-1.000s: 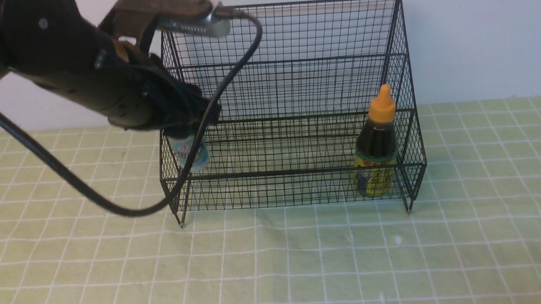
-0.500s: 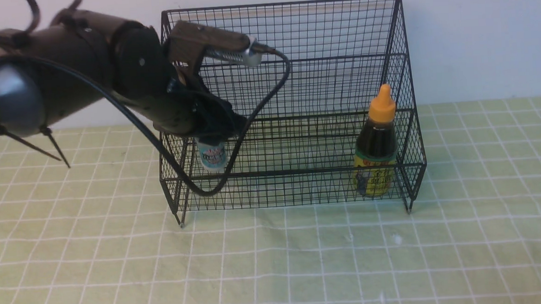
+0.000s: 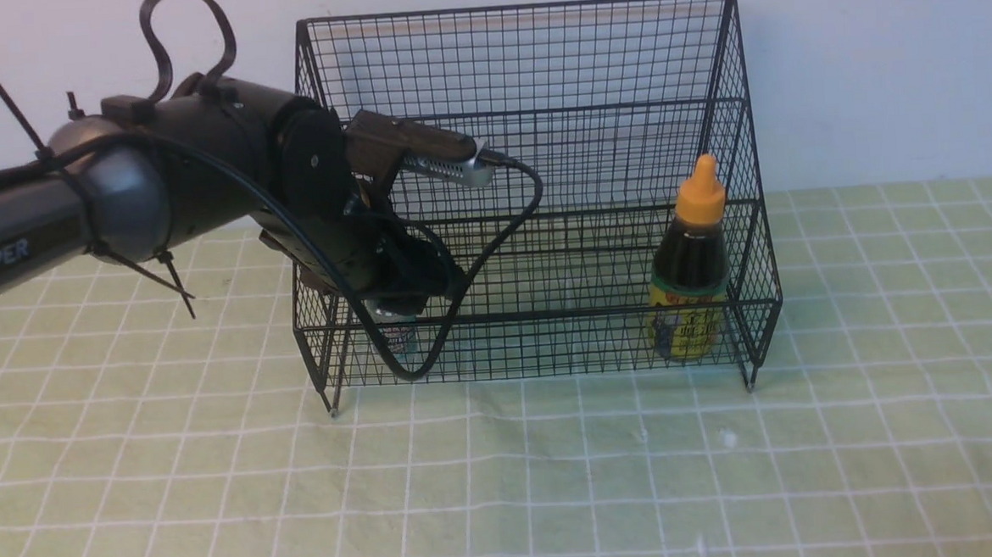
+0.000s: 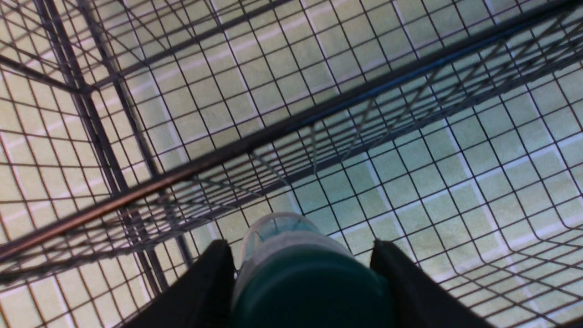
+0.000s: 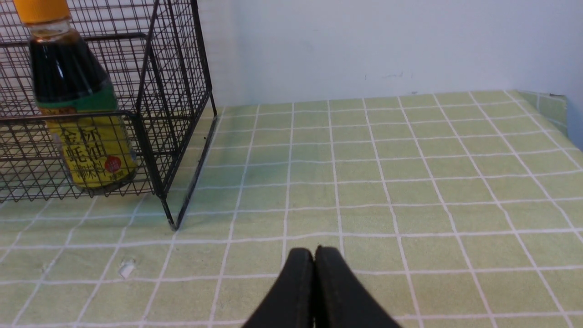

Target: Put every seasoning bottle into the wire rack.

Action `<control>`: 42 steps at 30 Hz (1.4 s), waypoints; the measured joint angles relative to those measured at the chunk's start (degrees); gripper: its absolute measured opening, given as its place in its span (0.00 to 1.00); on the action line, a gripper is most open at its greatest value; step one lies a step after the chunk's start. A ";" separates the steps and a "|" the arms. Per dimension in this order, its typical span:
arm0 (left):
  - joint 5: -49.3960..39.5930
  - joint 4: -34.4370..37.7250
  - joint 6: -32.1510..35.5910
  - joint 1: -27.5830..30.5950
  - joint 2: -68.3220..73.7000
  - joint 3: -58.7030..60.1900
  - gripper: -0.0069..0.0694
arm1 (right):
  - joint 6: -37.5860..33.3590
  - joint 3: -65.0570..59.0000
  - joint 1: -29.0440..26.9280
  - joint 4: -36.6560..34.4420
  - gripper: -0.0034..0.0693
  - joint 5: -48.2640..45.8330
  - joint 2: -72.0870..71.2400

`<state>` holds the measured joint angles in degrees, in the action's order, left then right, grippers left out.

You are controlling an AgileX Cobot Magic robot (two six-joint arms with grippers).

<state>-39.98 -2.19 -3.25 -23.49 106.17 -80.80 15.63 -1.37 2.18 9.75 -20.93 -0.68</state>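
From the front, my left arm point(image 3: 160, 186) reaches in from the left and bends down over the wire rack point(image 3: 534, 200), wrist low at its left end, lowest tier, where the small shaker point(image 3: 397, 333) hangs under it; the orange-capped bottle point(image 3: 689, 268) stands at the right end. Left wrist: my left jaws grasp the shaker's green cap point(image 4: 309, 296) on both sides, mesh below. Right wrist: my right jaws are clenched on nothing, low over the green checked desk point(image 5: 410, 182), beside the rack's right end.
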 joint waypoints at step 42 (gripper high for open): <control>2.39 -10.24 -13.51 0.00 -80.18 32.78 0.08 | 0.00 0.00 0.00 0.00 0.03 0.00 0.00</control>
<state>-37.59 -12.43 -16.76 -23.49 25.99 -48.02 15.63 -1.37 2.18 9.75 -20.93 -0.68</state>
